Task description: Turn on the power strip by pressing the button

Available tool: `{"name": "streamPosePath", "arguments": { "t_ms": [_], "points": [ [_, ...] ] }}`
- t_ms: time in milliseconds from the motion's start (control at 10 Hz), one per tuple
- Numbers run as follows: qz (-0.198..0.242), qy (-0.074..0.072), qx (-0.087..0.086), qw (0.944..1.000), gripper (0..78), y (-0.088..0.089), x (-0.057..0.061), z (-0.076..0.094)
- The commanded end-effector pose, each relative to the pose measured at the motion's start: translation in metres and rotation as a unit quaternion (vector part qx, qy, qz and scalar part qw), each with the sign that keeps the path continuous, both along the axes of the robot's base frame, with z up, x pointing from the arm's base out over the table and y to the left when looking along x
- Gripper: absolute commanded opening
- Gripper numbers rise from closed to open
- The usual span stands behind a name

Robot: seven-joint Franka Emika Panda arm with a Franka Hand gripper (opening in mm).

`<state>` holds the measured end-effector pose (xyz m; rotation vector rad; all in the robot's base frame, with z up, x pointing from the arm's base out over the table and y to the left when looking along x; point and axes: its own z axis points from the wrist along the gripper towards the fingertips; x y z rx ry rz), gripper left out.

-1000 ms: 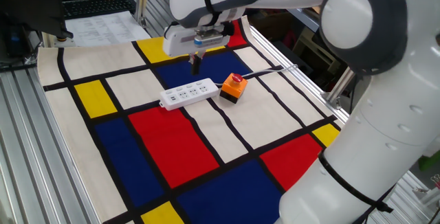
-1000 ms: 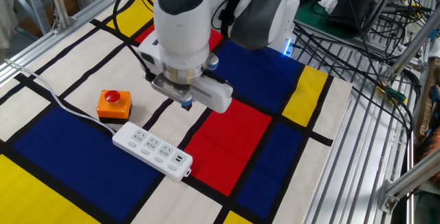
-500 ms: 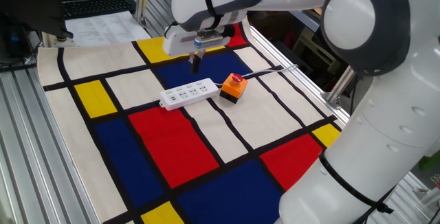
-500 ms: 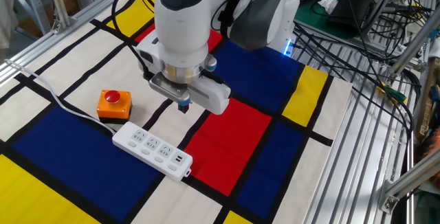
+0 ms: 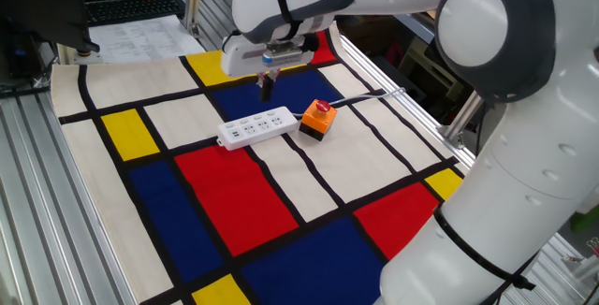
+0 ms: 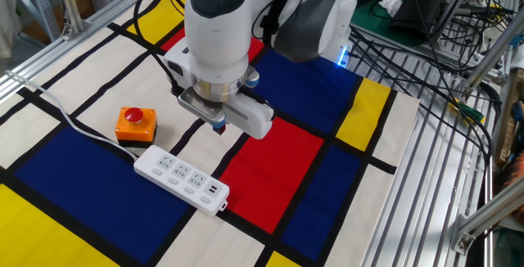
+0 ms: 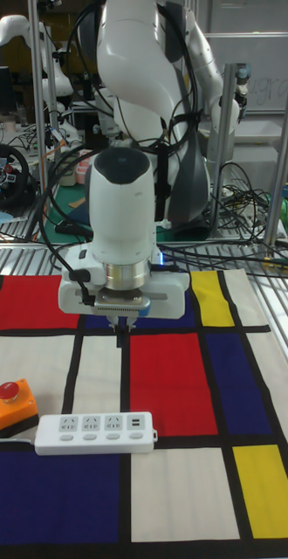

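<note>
Tall fixed view shows the counter [image 7: 174, 489] under its colour-block cloth, the power strip [image 7: 94, 434] lying flat toward the near-left edge with the orange box [image 7: 10, 404] just beside its corded end. Hanging above and behind the strip — well clear of it — is the hand [image 7: 119, 329]; its fingers are together. The button is plain to see. A good press, I judge, means coming down straight over the strip's own switch, slowly, staying off the orange box's red dome. Against the earlier frames the hand has shifted only slightly — strip and box lie unchanged
</note>
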<state>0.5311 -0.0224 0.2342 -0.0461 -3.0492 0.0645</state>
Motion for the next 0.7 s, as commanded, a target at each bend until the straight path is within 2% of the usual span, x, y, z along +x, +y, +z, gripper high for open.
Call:
{"name": "streamPosePath", "arguments": {
  "t_ms": [100,200,500,700],
  "points": [
    [-0.001,0.012,0.016,0.9998,0.0,0.0,0.002,0.003],
    [0.001,0.012,0.016,0.9998,0.0,0.0,0.002,0.003],
    [0.007,0.011,0.013,0.9998,0.0,0.001,0.012,-0.006],
    [0.016,0.01,0.016,0.9997,0.0,-0.007,0.018,-0.015]
  ]
}}
